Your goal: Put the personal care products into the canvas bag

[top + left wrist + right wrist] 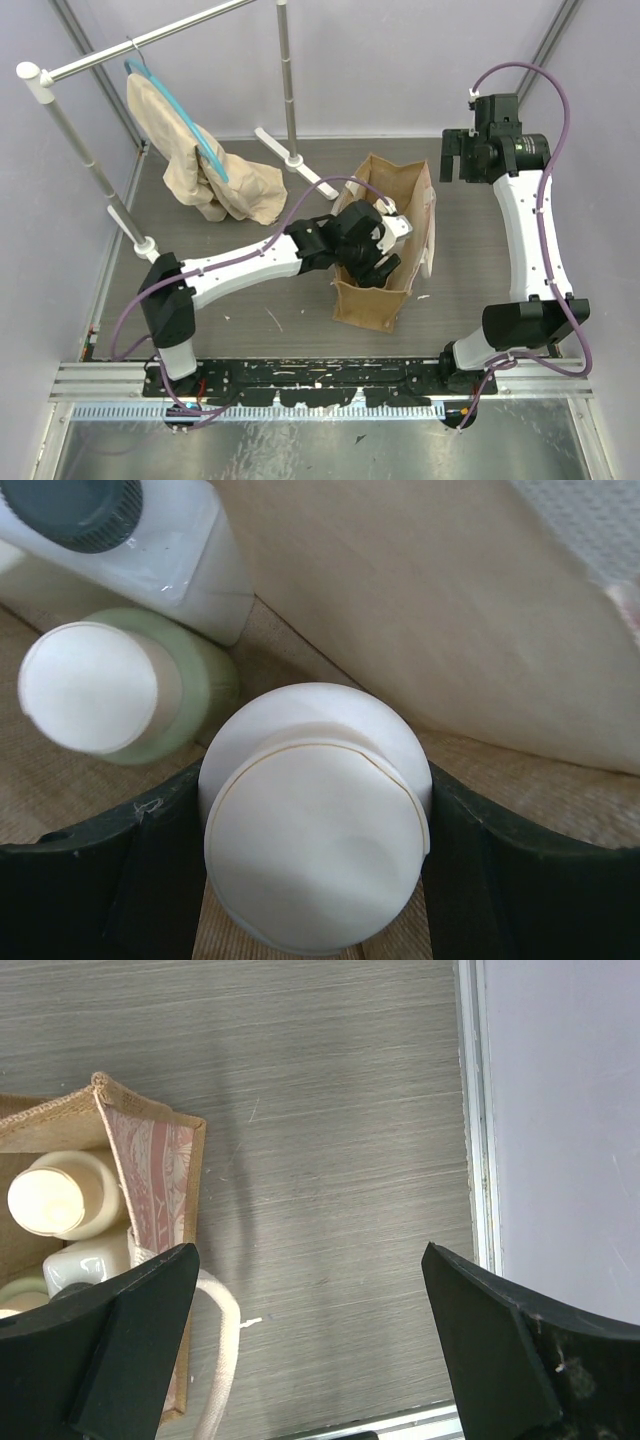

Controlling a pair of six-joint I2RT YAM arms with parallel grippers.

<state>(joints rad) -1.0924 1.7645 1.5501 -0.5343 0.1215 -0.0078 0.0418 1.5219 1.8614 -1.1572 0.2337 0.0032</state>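
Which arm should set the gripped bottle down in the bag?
Left. The left gripper is inside the canvas bag, closed on the white round bottle; the right gripper hangs open and empty over the table, outside the bag.

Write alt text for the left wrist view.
The left gripper grips a white round bottle with a wide cap by its sides, seen from above inside the canvas bag. Beside it stand a greenish round bottle and a white rectangular bottle with a dark cap.

Coarse woven canvas bag (pixel 365 305), smooth matt plastic bottle (pixel 320 850)
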